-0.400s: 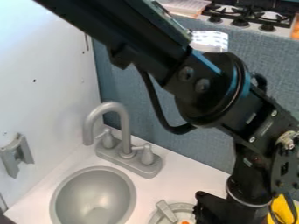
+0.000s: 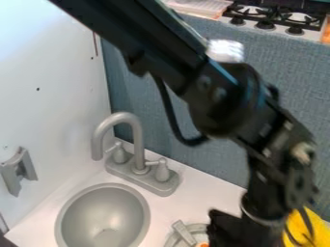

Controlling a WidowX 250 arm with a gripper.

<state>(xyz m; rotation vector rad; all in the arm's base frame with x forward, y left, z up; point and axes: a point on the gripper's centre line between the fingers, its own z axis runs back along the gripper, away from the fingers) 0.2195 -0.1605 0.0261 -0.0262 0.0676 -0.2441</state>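
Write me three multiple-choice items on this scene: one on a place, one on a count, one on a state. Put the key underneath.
1. Where is the round grey dish?
A) Inside the sink basin
B) On the stove
C) On the counter, beside the basin

2. How many handles does the faucet have?
A) One
B) Two
C) Four

3. How does the faucet's spout stand?
A) Curved over, its end pointing down
B) Straight, its end pointing up
C) Lying flat on the counter

Key:
1: C, its rim shows on the pale surface between the basin and the lower end of the black arm.
2: B, one handle shows on each side of the spout.
3: A, the spout rises, bends and drops at its tip.
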